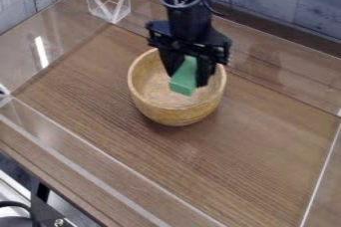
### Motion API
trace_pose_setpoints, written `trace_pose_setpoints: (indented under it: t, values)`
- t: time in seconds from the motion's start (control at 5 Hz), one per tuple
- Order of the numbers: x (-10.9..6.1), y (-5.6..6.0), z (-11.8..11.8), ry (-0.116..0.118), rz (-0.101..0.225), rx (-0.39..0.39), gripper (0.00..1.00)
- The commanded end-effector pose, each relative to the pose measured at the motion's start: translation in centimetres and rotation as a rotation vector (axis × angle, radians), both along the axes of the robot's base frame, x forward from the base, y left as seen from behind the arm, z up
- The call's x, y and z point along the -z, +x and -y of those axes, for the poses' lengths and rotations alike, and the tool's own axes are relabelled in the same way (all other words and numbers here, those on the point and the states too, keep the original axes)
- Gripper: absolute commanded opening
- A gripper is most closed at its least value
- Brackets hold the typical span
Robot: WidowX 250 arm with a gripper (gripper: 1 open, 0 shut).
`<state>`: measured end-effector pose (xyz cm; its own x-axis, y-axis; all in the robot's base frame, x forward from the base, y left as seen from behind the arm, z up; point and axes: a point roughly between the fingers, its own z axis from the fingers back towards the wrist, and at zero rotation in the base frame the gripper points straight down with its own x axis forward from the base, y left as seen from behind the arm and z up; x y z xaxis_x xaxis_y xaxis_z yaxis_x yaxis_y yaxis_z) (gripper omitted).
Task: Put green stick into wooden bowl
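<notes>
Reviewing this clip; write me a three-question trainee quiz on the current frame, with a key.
1. True or false: the green stick is lying on the bare table, away from the wooden bowl.
2. Fill in the blank: the bowl is made of light tan ____.
3. Multiple choice: what is directly above the green stick?
A) a wire stand
B) the black gripper
C) a second bowl

Key: 1 false; 2 wood; 3 B
</notes>
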<state>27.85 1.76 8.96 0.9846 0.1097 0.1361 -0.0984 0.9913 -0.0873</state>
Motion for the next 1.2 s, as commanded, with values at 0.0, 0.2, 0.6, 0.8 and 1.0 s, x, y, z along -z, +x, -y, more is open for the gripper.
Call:
trace_pose_setpoints:
  t: [0.0, 0.2, 0.6, 0.8, 1.0]
  values:
    - [-1.7, 0.3, -0.6, 0.013, 0.083, 0.026, 0.00]
    - [-1.2, -0.3, 0.3, 0.015, 0.084, 0.055, 0.00]
    - [-1.2, -0.5, 1.3, 0.017, 0.103, 0.078, 0.00]
    - [-1.0, -0.1, 1.4, 0.021, 0.111, 0.077, 0.00]
    - [-0.7, 0.2, 1.4, 0.026, 0.116, 0.077, 0.00]
